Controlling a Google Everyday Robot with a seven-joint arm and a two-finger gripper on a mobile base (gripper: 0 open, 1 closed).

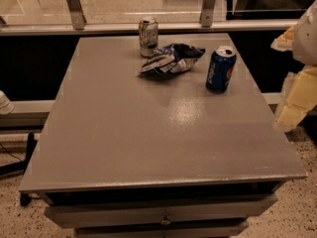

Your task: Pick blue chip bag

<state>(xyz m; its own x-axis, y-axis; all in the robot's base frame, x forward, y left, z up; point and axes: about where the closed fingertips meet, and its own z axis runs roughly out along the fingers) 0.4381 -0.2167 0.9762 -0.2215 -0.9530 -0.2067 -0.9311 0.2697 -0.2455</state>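
Observation:
The blue chip bag (171,58) lies crumpled and flat on the far part of the grey table (148,133), dark blue with white patches. A white-green soda can (148,36) stands just behind its left end. An upright blue soda can (221,69) stands to its right. My gripper (292,105), pale yellow and white, hangs at the right edge of the view, beyond the table's right side, well to the right of the bag and holding nothing that I can see.
The table has drawers (163,217) along its front. A low rail with metal posts (74,6) runs behind the table. A black stand base (25,167) sits on the speckled floor at the left.

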